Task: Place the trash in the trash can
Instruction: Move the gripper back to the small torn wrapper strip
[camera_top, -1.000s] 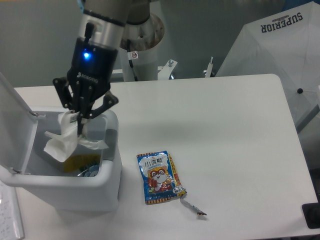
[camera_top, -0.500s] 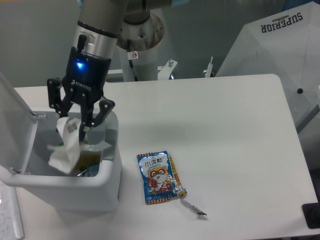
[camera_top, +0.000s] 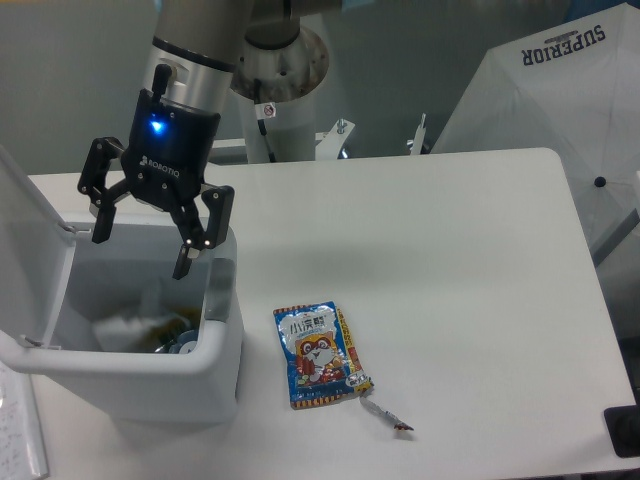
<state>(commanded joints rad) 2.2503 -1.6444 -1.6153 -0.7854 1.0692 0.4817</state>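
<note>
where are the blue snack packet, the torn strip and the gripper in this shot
blue snack packet (camera_top: 317, 355), fixed camera, on the cartoon animal at its middle
torn strip (camera_top: 386, 414), fixed camera, mid-length of the strip
gripper (camera_top: 141, 252), fixed camera, midway between its spread fingertips

Arm reaching down from above, hand (camera_top: 140, 255) pointing downward, fingers spread wide, empty

We record a white trash can (camera_top: 225, 345) on a white table (camera_top: 450, 260), a blue snack packet (camera_top: 315, 355) with cartoon animal and orange edge, and a black gripper (camera_top: 140, 255) showing 1 blue light.
</note>
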